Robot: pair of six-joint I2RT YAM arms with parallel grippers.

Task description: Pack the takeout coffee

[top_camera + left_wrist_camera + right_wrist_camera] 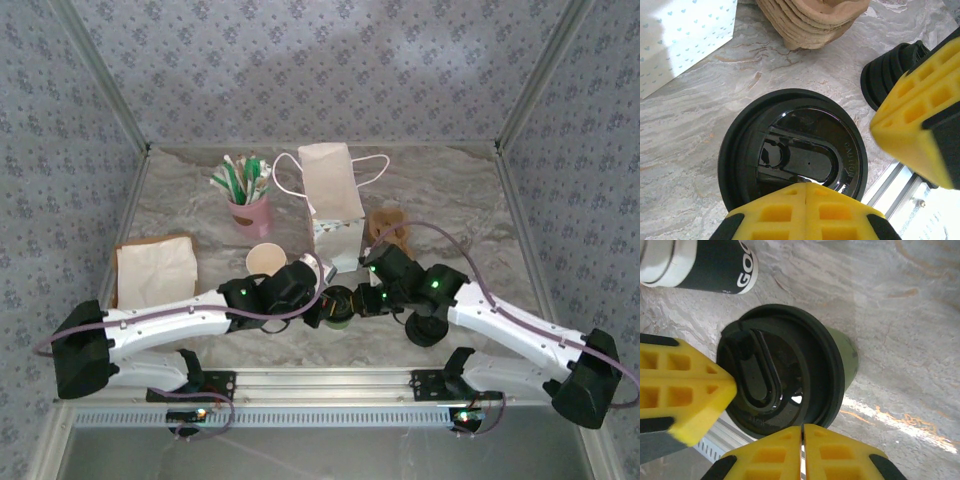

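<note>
The coffee cup (339, 304) stands at the lower centre of the overhead view, between both grippers. The left gripper (805, 187) has its jaws pressed together, gripping nothing, tips over the edge of the black lid (790, 145). The right gripper (801, 430) is closed to a hairline slit, empty, at the lid's rim.

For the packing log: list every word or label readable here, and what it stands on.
"GO", white letters, the rest cut off: on the dark cylinder lying by the takeout coffee.
"CAUTION", embossed and faint: on the coffee's black lid.
Nothing else is legible.
</note>
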